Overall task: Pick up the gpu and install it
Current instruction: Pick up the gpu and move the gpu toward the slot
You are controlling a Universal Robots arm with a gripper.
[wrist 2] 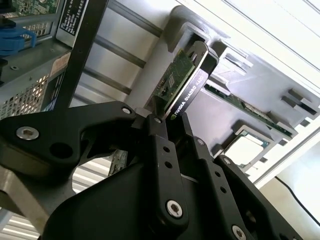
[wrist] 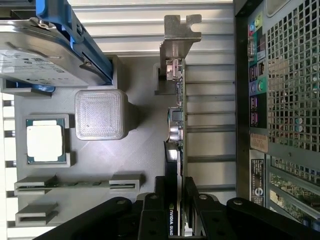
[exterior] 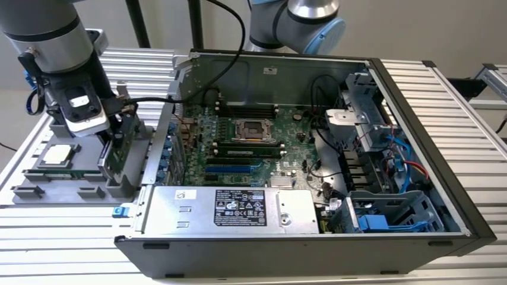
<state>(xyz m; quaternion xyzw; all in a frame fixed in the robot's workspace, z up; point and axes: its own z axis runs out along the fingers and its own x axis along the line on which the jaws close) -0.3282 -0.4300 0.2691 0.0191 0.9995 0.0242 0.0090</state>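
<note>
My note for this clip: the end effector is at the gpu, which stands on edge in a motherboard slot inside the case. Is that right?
Not quite. The end effector is at the gpu, which stands on edge, but in the grey holder tray outside the case, not in a motherboard slot. The first wrist view shows it.

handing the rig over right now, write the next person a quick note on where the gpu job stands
Gripper: shut on the flat green gpu card with black cooler and silver end bracket, taking it from above.
Gpu card: stands on edge in the grey plastic holder tray, at the exterior view's left of the open black computer case.
Done: the card is grasped.
Left: the card appears not yet lifted out of the tray, and it is not yet installed on the green motherboard inside the case.
</note>
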